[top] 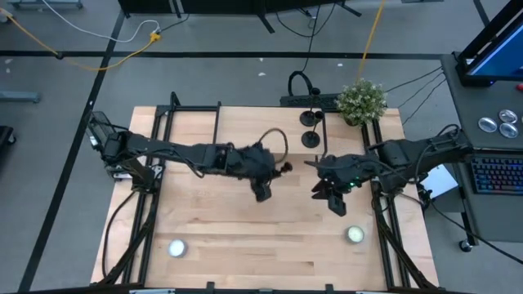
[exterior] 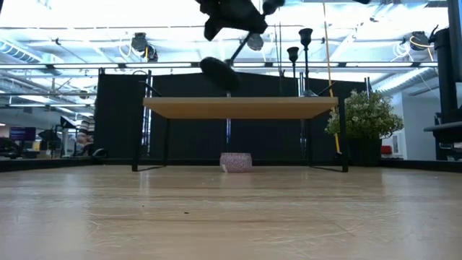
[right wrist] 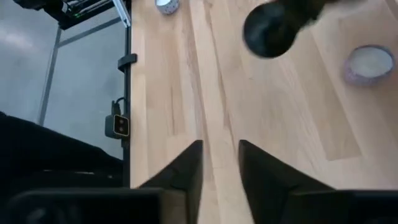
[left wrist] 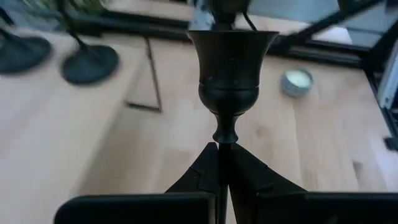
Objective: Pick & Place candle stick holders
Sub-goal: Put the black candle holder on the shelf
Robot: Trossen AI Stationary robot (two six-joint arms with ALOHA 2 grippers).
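My left gripper (top: pixel 263 188) is over the table's middle, shut on a black candle stick holder (left wrist: pixel 232 62), whose cup points forward past the fingers. In the low view the holder's round base (exterior: pixel 216 70) hangs high above the table. My right gripper (right wrist: pixel 221 165) is open and empty, just right of the left one (top: pixel 331 196). Two more black holders (top: pixel 309 119) (top: pixel 311 139) stand upright on their round bases near the table's far edge. They also show in the left wrist view (left wrist: pixel 90 62). My left gripper pinches the holder's thin stem (left wrist: pixel 224 140) between its two fingers, just below the cup's knob. The fingers lie across the stem. The holder is lifted clear of the table and tilted, with its base (exterior: pixel 216 70) lower than the gripper.
Two white tealight candles lie near the front edge, one on the left (top: pixel 176 247) and one on the right (top: pixel 355 235). A small potted plant (top: pixel 362 100) stands at the far right corner. Black frame rails (top: pixel 384 220) run along both sides of the table.
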